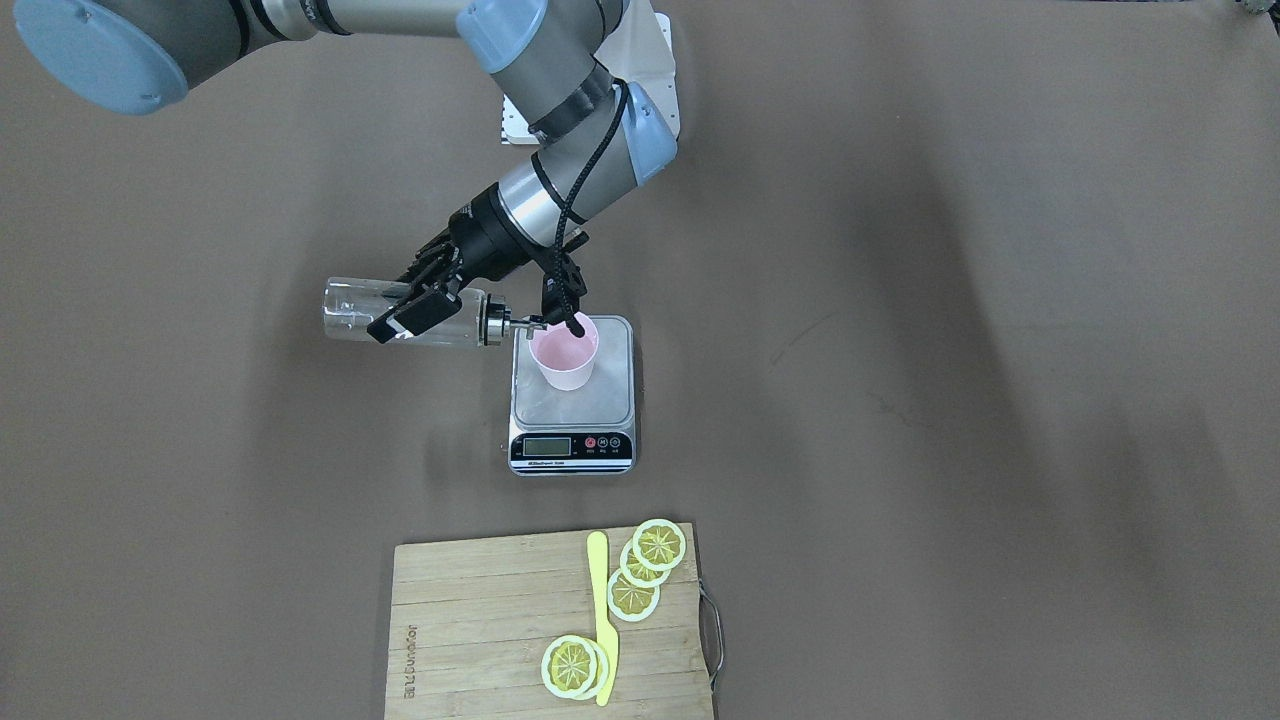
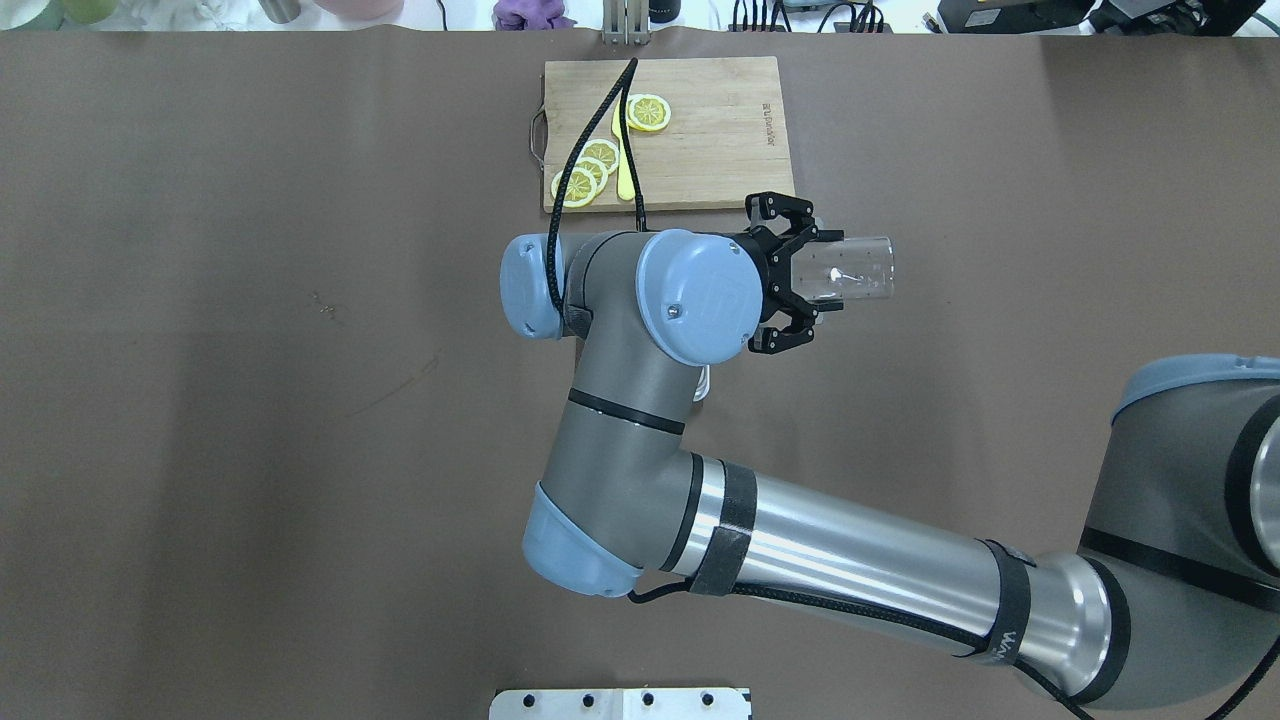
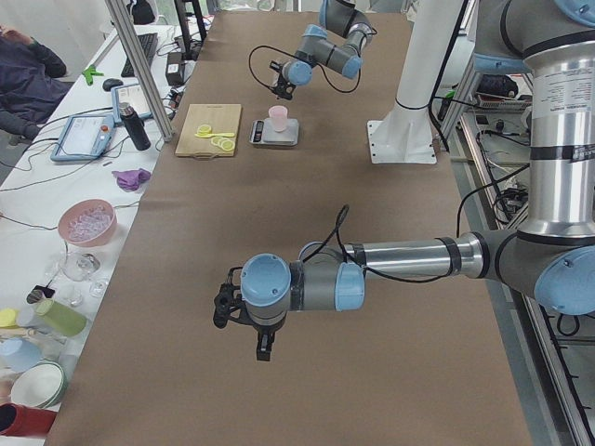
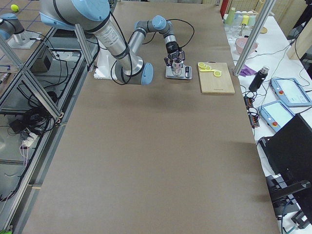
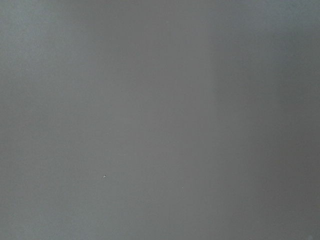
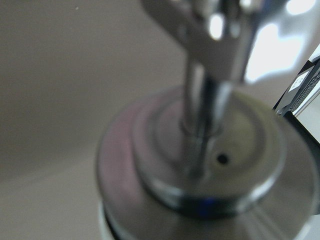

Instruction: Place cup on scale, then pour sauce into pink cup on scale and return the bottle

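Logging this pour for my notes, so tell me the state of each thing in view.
cup, upright on the scale
scale, on the table, bearing the cup
bottle, tipped sideways, spout at the cup's rim
right pincer, shut on the bottle
left pincer, above the table, open or shut unclear
lemon slices, flat on the cutting board

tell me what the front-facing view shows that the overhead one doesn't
Only the front-facing view shows the scale, the pink cup standing on its platform, and the metal spout at the cup's rim. Only the overhead view shows clutter beyond the table, such as a purple cloth; there the right arm hides scale and cup. Both show the right gripper shut on the clear bottle, held on its side, and the wooden cutting board with lemon slices and a yellow knife.
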Motion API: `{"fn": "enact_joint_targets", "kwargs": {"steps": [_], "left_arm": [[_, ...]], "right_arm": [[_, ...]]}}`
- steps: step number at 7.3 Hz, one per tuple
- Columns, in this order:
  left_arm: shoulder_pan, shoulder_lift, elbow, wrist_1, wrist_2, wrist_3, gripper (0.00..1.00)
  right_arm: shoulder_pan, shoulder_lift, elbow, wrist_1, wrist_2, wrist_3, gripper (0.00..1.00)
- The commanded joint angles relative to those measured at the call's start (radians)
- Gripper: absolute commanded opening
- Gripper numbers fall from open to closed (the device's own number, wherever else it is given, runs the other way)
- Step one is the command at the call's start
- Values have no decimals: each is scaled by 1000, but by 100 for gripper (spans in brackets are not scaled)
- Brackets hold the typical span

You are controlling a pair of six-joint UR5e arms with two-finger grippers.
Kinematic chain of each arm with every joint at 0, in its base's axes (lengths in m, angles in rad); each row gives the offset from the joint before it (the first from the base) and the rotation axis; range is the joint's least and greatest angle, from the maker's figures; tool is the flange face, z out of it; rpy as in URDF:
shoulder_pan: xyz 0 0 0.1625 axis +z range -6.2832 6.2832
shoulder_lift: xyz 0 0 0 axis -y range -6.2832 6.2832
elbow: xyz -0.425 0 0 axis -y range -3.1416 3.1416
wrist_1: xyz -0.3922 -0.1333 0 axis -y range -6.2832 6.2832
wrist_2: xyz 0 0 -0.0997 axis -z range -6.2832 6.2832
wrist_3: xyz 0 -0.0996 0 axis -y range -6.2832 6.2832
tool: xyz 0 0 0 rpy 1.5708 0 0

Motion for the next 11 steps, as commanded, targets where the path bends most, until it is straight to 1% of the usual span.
{"fn": "enact_joint_targets", "kwargs": {"steps": [1, 5, 11], "left_arm": [[0, 0, 1, 0, -1, 0, 98], [0, 9, -2, 0, -1, 0, 98], [0, 9, -2, 0, -1, 0, 98]], "right_arm": [[-6, 16, 0, -55, -11, 5, 0], [-6, 18, 0, -105, -27, 5, 0], [-4, 18, 0, -106, -31, 8, 0]]}}
